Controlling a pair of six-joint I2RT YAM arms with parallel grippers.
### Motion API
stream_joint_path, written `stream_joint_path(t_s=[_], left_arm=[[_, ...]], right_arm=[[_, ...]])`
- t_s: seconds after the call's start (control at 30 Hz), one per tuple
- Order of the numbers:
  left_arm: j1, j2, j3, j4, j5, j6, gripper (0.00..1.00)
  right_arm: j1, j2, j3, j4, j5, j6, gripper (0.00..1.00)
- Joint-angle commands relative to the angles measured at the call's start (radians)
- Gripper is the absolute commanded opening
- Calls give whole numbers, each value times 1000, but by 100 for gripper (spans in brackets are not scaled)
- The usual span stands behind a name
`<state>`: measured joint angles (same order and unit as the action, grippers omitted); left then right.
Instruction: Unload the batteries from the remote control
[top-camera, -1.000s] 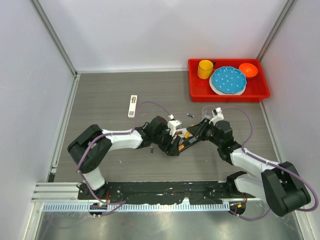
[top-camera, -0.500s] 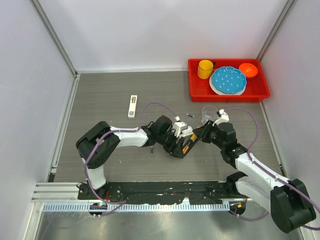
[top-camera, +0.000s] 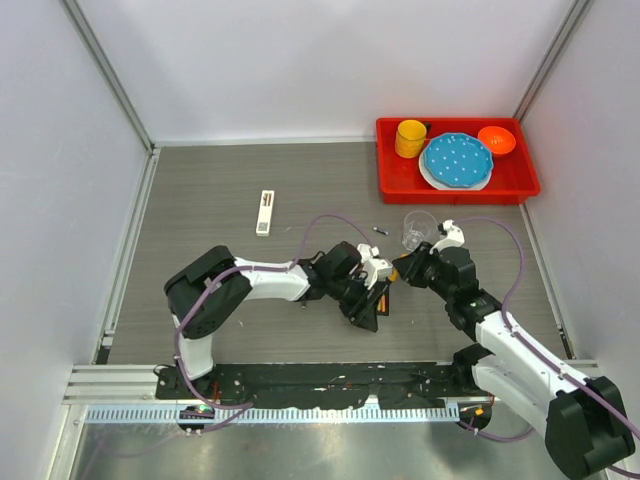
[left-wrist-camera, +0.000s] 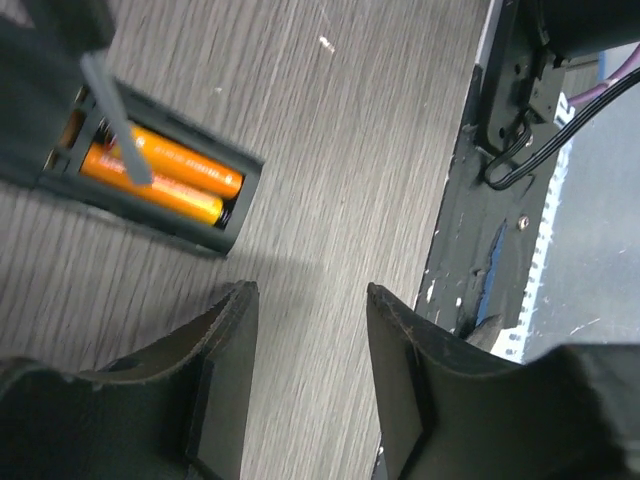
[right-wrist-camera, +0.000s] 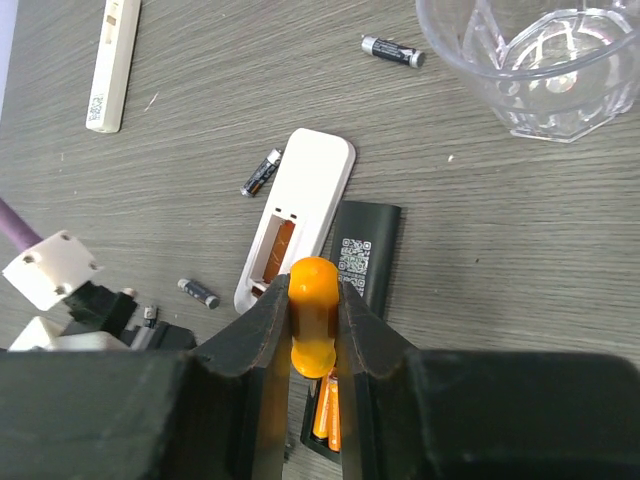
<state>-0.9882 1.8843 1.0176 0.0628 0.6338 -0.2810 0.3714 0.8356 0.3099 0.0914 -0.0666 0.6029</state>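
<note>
A black remote lies with its battery bay open, two orange batteries side by side in it. They also show in the right wrist view, below my fingers. My right gripper is shut on the orange-handled screwdriver; its grey shaft points down onto the batteries. My left gripper is open and empty, just beside the remote's end, apart from it. In the top view both grippers, the left and the right, meet over the remote.
A white remote with an open, empty bay lies beside the black one. Loose dark batteries lie around. A clear cup stands far right. Another white remote lies far left; a red tray with dishes is at the back right.
My left gripper has slid right and nearer along the table. My right gripper has drawn a little right with the screwdriver still in it.
</note>
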Motion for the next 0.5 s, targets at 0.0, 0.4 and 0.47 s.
stream_joint_path(t_s=[0.0,0.4,0.47], left_arm=[[17,-100,-65,35,-71,14,46],[29,-40,-19,-23,-115,-4,5],[29,-36,-10,-37,-128,-1,4]], right_arm=[[4,-44,49,-25,56,-29,1],[4,-53,52,-62,119,-57,1],[4,-43,49,-56,119,-58,1]])
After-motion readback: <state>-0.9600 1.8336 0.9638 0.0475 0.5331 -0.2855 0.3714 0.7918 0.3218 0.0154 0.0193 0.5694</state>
